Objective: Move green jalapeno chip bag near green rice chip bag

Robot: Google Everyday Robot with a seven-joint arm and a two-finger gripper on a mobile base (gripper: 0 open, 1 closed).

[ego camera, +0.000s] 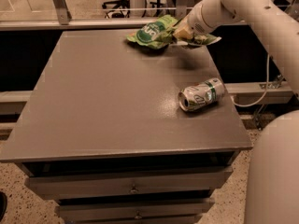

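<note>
The green rice chip bag (148, 32), darker green with a round logo, lies at the table's far edge. Right beside it on the right, my gripper (183, 33) is letting go of the green jalapeno chip bag (204, 39). That bag is light green and mostly hidden by the gripper and wrist. It lies at the table's far right corner, and its left end touches or overlaps the rice bag. The white arm (243, 3) reaches in from the upper right.
A silver-and-green drink can (201, 94) lies on its side near the right edge of the grey table (103, 101). Drawers sit under the tabletop. A white part of the robot (275, 171) fills the lower right. A cable (261, 87) hangs at right.
</note>
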